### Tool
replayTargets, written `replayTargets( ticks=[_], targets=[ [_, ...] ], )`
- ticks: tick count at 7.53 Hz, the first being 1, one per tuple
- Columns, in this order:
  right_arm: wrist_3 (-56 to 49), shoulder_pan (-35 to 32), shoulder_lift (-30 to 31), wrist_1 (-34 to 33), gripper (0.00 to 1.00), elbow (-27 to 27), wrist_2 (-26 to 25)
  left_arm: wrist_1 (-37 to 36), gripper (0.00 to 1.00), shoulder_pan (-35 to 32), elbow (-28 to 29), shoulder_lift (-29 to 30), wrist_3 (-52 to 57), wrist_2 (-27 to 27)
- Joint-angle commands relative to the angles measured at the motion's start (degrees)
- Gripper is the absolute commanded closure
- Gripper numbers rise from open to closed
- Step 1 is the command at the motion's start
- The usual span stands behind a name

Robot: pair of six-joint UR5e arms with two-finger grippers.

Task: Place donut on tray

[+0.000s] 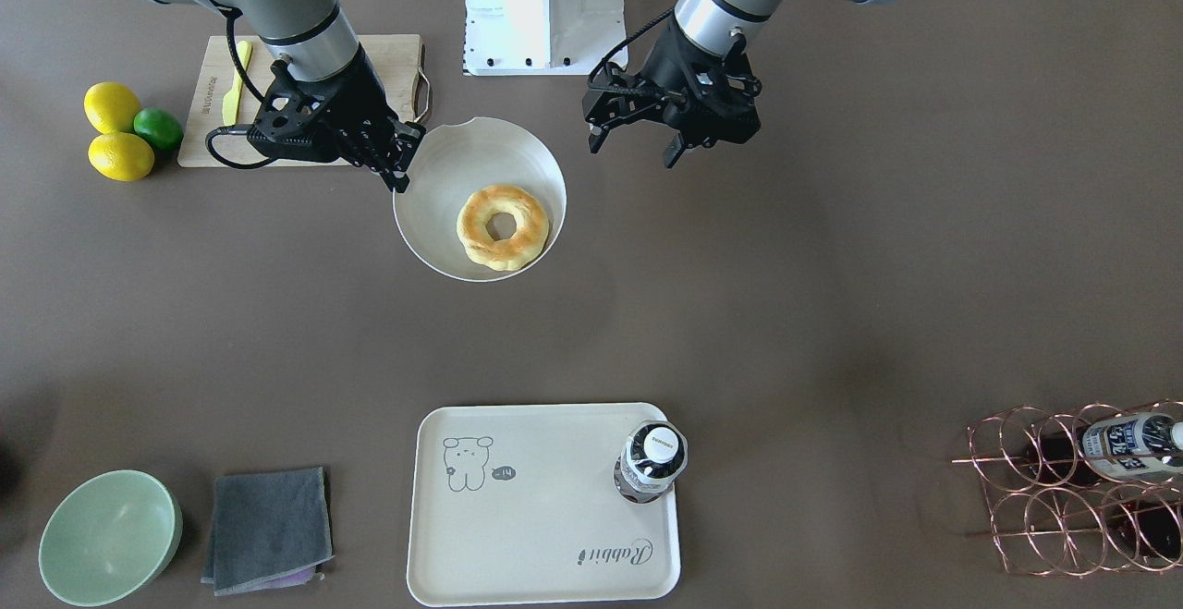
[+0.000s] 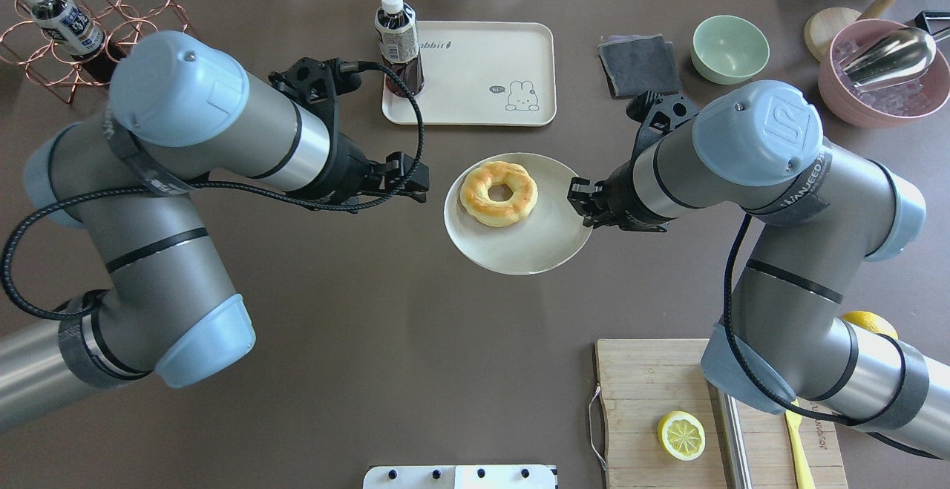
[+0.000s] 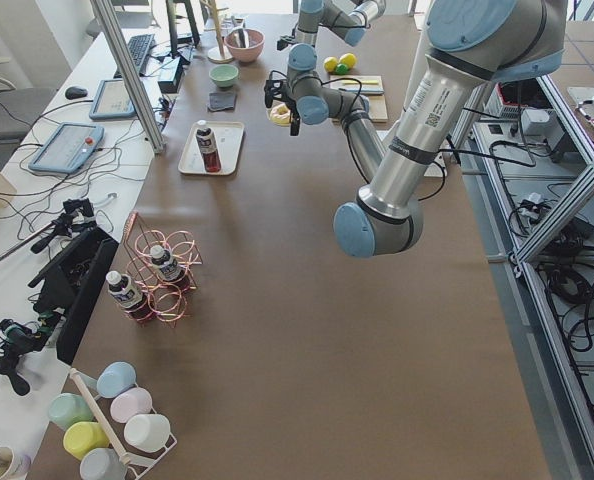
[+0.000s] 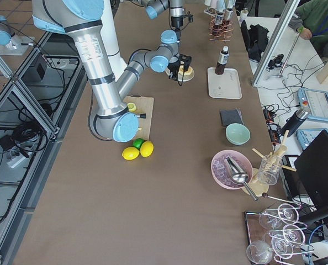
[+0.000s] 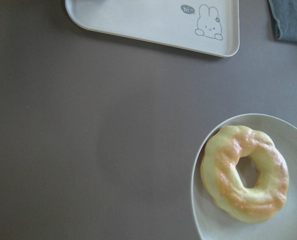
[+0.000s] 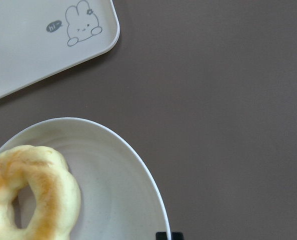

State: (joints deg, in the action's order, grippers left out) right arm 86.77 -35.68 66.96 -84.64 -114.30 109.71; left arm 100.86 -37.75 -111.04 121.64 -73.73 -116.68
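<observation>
The donut (image 1: pixel 502 226) is a golden ring with a browned top. It lies in a white bowl (image 1: pixel 434 221) with a notched rim at mid-table. It also shows in the overhead view (image 2: pixel 499 193) and both wrist views (image 5: pixel 244 172) (image 6: pixel 28 195). My right gripper (image 1: pixel 399 170) is shut on the bowl's rim. My left gripper (image 1: pixel 638 142) is open and empty, hovering beside the bowl on the other side. The cream tray (image 1: pixel 545 535) with the cartoon drawing and "Rabbit" script lies on the table beyond the bowl, seen from the robot (image 2: pixel 475 66).
A dark drink bottle (image 1: pixel 652 461) stands upright on one corner of the tray. A grey cloth (image 1: pixel 268 528) and a green bowl (image 1: pixel 109 535) lie beside the tray. A wooden cutting board (image 1: pixel 208 110), lemons and a lime (image 1: pixel 164 131), and a copper wire rack (image 1: pixel 1081 489) are further off.
</observation>
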Motion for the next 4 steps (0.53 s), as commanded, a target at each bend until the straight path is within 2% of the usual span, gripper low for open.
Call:
replayTargets(
  ticks=[1, 4],
  targets=[
    [9.3, -5.2, -4.4, 1.0, 1.0, 8.0, 0.1, 0.3, 0.02, -5.4, -2.7, -7.0, 9.0, -4.4],
    [14.4, -8.3, -13.8, 10.4, 1.0, 27.5, -0.1, 0.4, 0.02, -8.3, -3.1, -10.9, 16.0, -4.8]
  ],
)
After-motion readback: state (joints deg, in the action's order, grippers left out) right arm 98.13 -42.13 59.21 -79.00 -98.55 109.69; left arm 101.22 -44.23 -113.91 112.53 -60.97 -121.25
